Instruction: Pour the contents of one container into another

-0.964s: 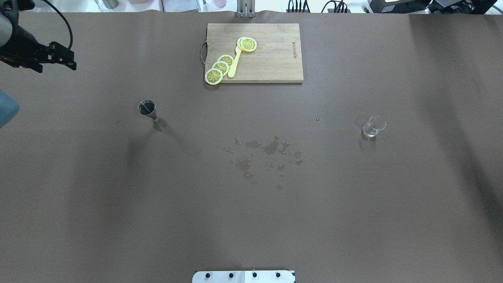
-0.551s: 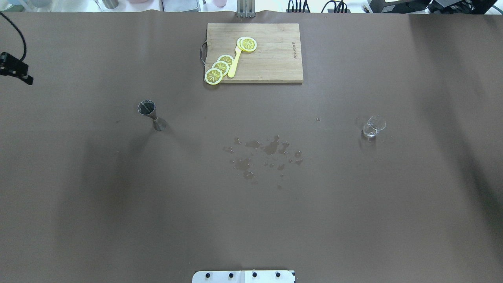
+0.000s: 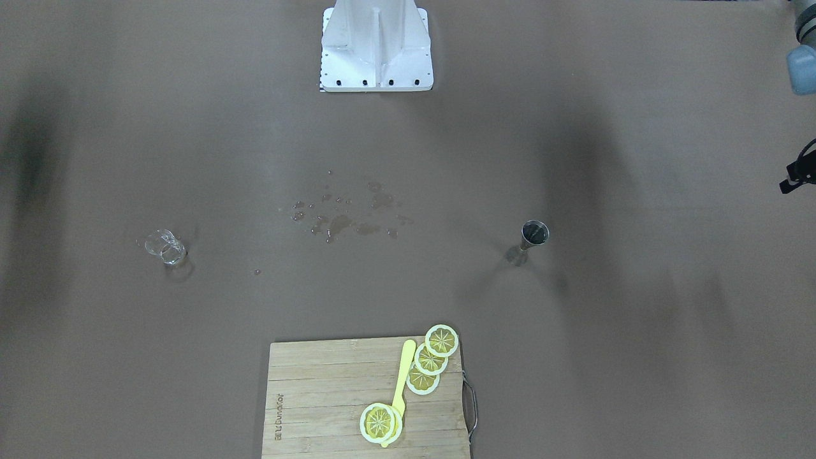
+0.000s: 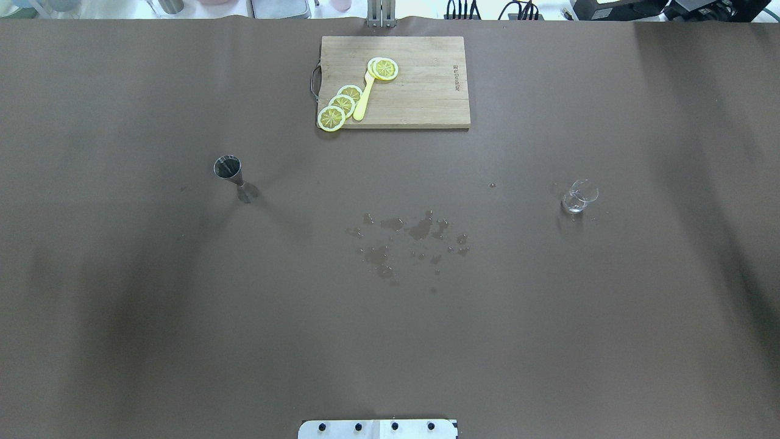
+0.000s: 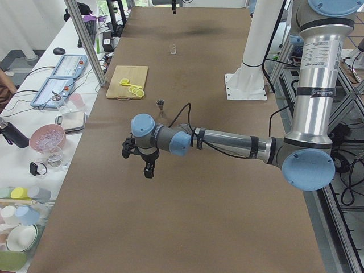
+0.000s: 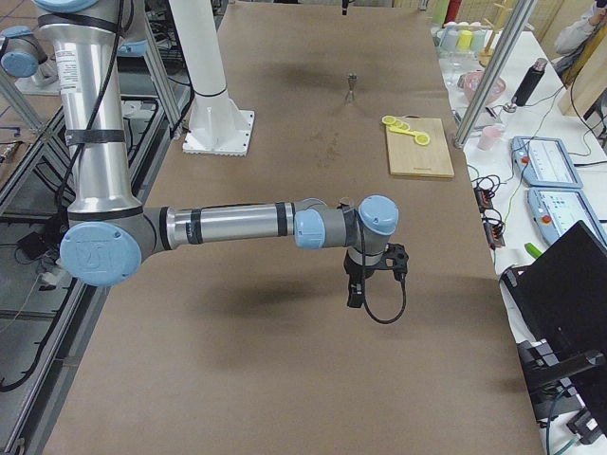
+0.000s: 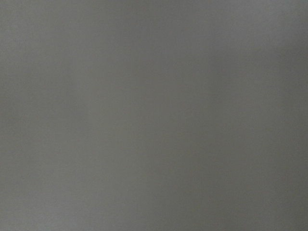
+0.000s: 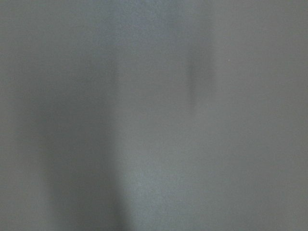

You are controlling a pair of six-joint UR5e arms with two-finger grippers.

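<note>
The small clear glass cup [image 4: 579, 196] stands upright on the right half of the table, also seen as the glass cup [image 3: 164, 247] in the front view. The steel hourglass jigger [image 4: 230, 171] stands upright on the left half, apart from everything; it shows again as the jigger [image 3: 533, 234]. Neither gripper appears in the overhead view. My left gripper [image 5: 149, 172] hangs above bare table, well short of the jigger, and it is open. My right gripper [image 6: 355, 298] hangs over bare table too, also open. Both wrist views show only blurred brown surface.
A wooden cutting board [image 4: 420, 91] with lemon slices [image 4: 341, 105] and a yellow knife lies at the far middle. A patch of spilled drops [image 4: 414, 235] wets the table's centre. The robot's base plate [image 4: 378, 428] sits at the near edge.
My left gripper has slid out past the left edge of the overhead view. The jigger and the glass cup have stayed where they were.
</note>
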